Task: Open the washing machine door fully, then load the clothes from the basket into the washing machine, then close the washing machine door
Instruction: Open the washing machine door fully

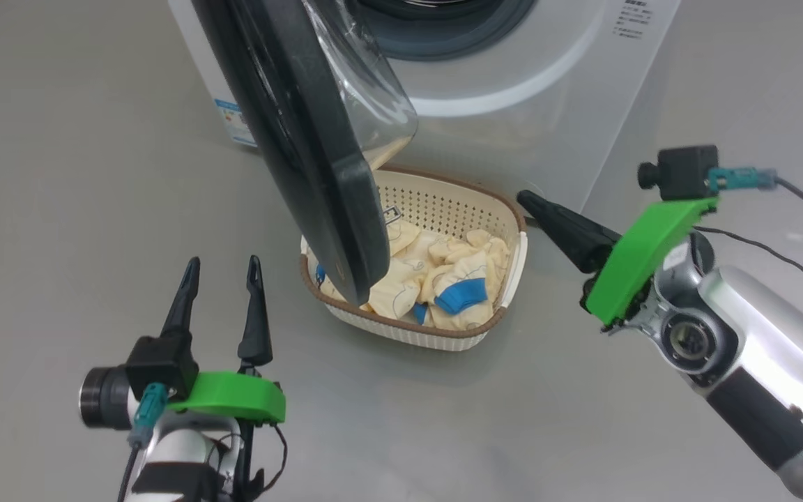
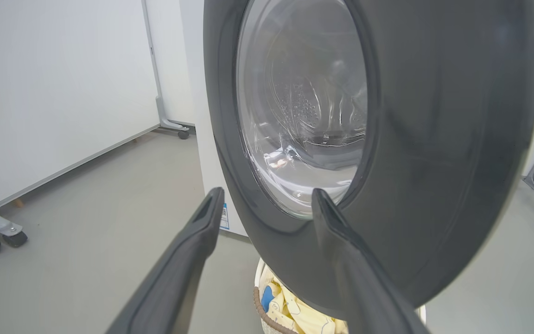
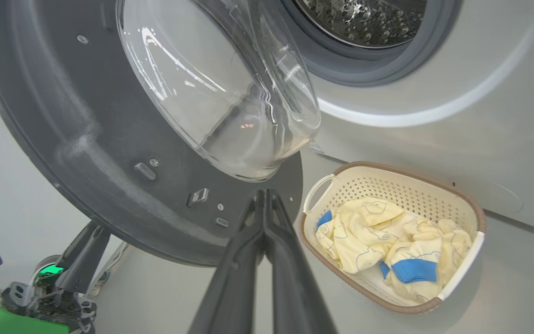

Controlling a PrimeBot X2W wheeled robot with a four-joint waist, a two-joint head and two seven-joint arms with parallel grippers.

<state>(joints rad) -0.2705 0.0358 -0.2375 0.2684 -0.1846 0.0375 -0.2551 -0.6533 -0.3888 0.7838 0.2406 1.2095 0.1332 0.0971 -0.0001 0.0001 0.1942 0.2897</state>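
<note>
Left fingers (image 1: pixel 255 314): spread wide, empty; washing machine door (image 1: pixel 304 139) just ahead.
Right fingers (image 1: pixel 569 230): pressed together, holding nothing.
Risk: door overhangs basket (image 1: pixel 443 206); I'd likely bump it reaching clothes (image 1: pixel 443 272).

L gripper (image 1: pixel 223 262) is held low at 7 o'clock, fingers (image 1: pixel 255 321) spread apart, pointed to 12. R gripper (image 1: pixel 528 201) is held at 3 o'clock, fingers pressed together, aimed to 10.
</note>
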